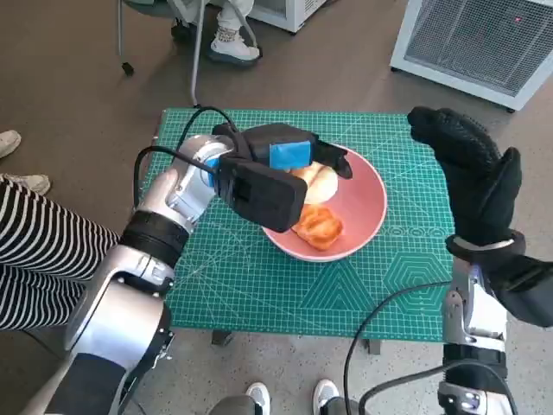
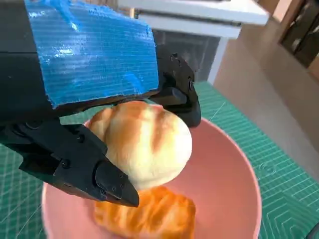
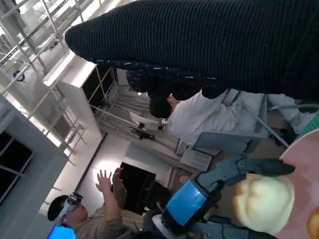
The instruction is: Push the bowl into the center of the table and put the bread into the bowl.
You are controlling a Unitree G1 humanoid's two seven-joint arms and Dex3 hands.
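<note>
The round pale bread roll with a browned top (image 2: 147, 144) was held above the pink round bowl (image 1: 367, 216), clamped between the black fingers (image 2: 94, 172) of the left hand with blue tape over its back (image 1: 289, 156). The left wrist view showed fingers pressed against opposite sides of the roll, with the roll positioned above a golden-brown flaky pastry piece (image 1: 318, 226) that lay on the bowl floor. The bowl stood on the green gridded cutting mat (image 1: 259, 285) covering the small table, near the middle of the mat and slightly toward its far side. The right hand in the black knitted glove (image 1: 471, 177) was raised at the right edge of the table, well apart from the bowl, with its fingers extended together and nothing held in it. A white slatted appliance (image 1: 475, 43) stood on the floor beyond the far right corner of the table. A person's leg in black-and-white striped fabric (image 1: 43, 251) appeared at the left, beside the left forearm. Two white shoe tips (image 1: 289, 396) were visible at the near edge of the table.
</note>
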